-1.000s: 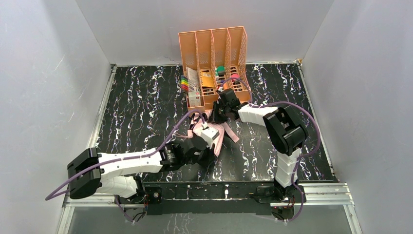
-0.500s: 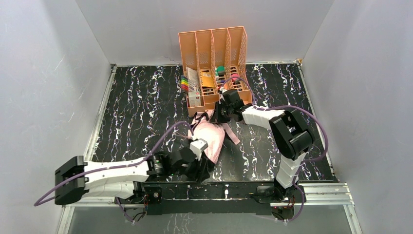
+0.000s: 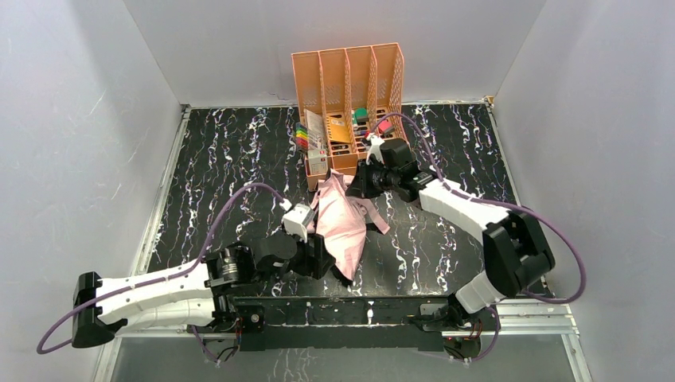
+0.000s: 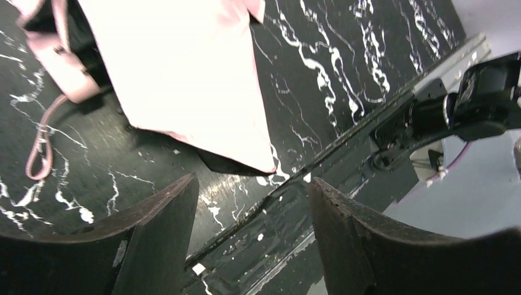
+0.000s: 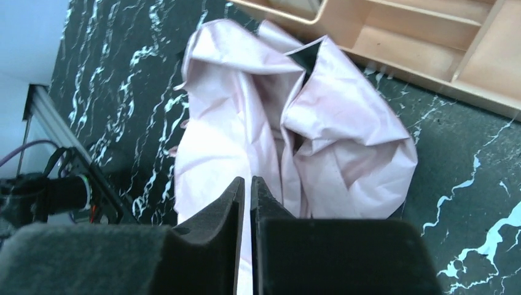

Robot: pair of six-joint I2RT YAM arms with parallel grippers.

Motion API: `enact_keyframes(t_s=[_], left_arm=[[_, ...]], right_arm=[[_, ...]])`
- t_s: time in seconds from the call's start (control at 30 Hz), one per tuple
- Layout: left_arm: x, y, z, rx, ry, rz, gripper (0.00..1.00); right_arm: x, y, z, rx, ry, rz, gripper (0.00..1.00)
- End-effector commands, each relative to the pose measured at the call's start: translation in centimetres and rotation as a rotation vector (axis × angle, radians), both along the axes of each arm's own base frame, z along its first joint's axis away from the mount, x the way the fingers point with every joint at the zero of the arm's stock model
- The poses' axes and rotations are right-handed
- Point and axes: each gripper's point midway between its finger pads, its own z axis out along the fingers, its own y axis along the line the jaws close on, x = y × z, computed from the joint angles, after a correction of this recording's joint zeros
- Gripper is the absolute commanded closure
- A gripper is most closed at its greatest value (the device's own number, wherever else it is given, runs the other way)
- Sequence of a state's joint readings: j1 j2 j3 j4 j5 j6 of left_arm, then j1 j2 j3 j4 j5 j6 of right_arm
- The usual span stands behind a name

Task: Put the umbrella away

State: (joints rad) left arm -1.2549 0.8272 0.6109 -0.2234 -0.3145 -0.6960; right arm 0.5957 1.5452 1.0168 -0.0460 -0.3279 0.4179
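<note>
The umbrella [image 3: 341,224] lies collapsed on the dark marbled table, pale pink fabric up, with a black edge at its near tip. In the left wrist view the umbrella [image 4: 184,80] sits ahead of my left gripper [image 4: 252,184], whose jaws stand wide apart with only table between them, and its pink strap [image 4: 61,67] lies to the left. My left gripper [image 3: 321,261] is beside the near end. My right gripper [image 3: 355,187] hovers at the far end. In the right wrist view my right gripper [image 5: 247,179] is only a thin slit open, above the crumpled umbrella [image 5: 344,135].
An orange desk organiser [image 3: 348,79] with several slots holding small items stands just behind the umbrella; its base [image 5: 430,43] is close to my right gripper. The metal rail [image 3: 358,306] of the table's near edge lies near my left gripper.
My left gripper opened, let go of the umbrella and moved up and to the left. The right arm swung outward and its jaws parted slightly. The pink fabric now lies flatter.
</note>
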Motion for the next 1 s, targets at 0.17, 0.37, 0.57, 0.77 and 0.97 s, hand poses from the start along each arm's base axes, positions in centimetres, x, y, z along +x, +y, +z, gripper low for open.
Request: enact_keyframes(t_s=[0.17, 0.37, 0.57, 0.77, 0.97], left_arm=[[5.4, 1.7, 7.0, -0.023, -0.176, 0.173, 0.18], [15.1, -0.2, 8.4, -0.006, -0.112, 0.223, 0.14], [22.7, -2.5, 4.4, 0.075, 0.057, 0.18, 0.26], [23.7, -3.3, 3.1, 0.082, 0.103, 0.148, 0.5], [22.8, -3.3, 3.2, 0.072, 0.119, 0.122, 0.78]], right_arm=[[-3.9, -3.8, 3.8, 0.008, -0.083, -0.029, 0.63], [-8.9, -5.4, 3.6, 0.061, -0.029, 0.015, 0.58], [-10.6, -6.7, 2.0, 0.072, 0.01, -0.029, 0.59], [-10.8, -7.0, 2.1, 0.069, 0.006, -0.036, 0.6], [-10.7, -7.0, 2.1, 0.068, 0.007, -0.041, 0.61]])
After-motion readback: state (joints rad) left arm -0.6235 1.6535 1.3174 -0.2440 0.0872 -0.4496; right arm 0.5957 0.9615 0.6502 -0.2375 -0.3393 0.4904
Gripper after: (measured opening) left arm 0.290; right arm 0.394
